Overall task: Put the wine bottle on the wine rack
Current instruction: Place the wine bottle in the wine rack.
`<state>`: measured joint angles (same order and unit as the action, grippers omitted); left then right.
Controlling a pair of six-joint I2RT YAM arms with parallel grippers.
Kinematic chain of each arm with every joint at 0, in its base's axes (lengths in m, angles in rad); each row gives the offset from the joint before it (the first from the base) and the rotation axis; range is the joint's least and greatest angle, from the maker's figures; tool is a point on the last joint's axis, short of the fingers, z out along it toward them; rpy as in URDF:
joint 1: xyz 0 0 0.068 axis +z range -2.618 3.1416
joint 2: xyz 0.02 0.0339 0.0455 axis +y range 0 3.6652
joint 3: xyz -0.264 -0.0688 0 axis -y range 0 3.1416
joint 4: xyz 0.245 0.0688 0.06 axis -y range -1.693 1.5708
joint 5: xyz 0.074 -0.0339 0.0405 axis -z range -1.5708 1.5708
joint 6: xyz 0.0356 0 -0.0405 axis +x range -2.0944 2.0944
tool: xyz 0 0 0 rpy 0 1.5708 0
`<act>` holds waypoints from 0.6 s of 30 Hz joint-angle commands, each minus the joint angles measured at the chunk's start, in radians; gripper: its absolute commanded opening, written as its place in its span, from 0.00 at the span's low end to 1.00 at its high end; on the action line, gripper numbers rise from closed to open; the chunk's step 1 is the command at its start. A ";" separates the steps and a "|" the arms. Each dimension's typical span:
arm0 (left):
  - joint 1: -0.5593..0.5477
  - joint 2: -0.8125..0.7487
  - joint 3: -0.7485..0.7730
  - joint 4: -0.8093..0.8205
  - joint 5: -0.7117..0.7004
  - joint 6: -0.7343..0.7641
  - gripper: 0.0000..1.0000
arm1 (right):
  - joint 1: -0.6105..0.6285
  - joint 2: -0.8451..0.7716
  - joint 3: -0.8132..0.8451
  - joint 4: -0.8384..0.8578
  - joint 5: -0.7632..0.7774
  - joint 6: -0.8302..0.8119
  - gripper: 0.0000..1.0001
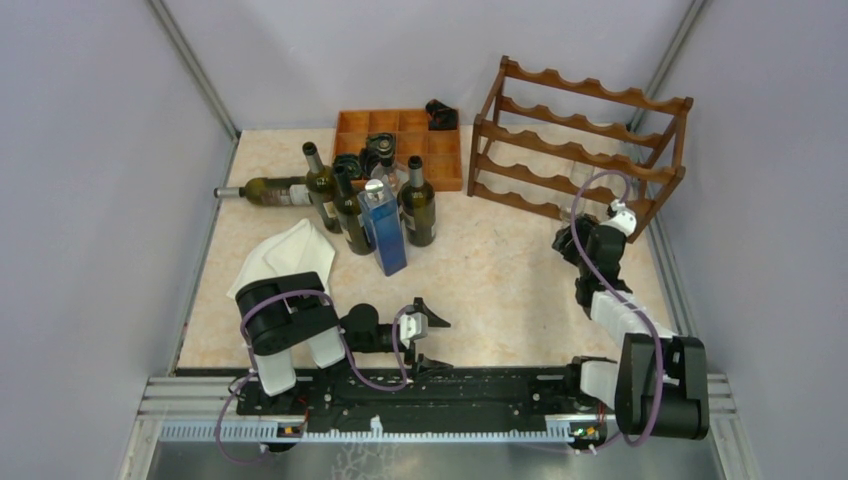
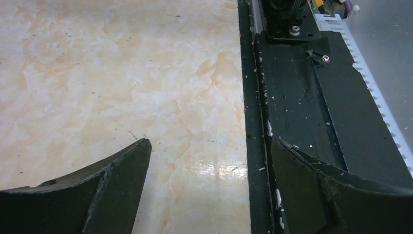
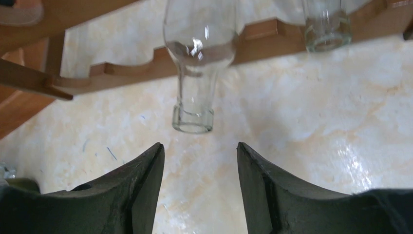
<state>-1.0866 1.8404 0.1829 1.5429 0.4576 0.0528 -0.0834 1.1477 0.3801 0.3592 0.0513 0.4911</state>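
Note:
A clear glass wine bottle [image 3: 197,44] lies on a low rail of the reddish-brown wine rack [image 3: 122,73], its neck and open mouth sticking out toward my right gripper [image 3: 199,146]. That gripper is open just short of the mouth, with nothing between its fingers. A second clear bottle [image 3: 325,24] rests on the same rail to the right. From above, the wine rack [image 1: 580,140] stands at the back right with my right gripper [image 1: 568,228] at its front. My left gripper [image 1: 432,340] [image 2: 210,141] hangs wide open and empty near the table's front edge.
Several dark green bottles [image 1: 350,210] stand at the middle left, one more [image 1: 270,190] lying on its side, beside a blue carton [image 1: 385,232]. A white cloth [image 1: 285,255] lies in front of them. An orange compartment tray [image 1: 400,140] sits at the back.

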 commanded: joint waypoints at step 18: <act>-0.001 0.016 0.013 0.248 0.026 -0.008 0.99 | -0.080 0.139 -0.029 0.291 -0.173 0.144 0.53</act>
<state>-1.0866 1.8404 0.1829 1.5429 0.4580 0.0528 -0.1486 1.2594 0.3275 0.5247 -0.0868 0.6022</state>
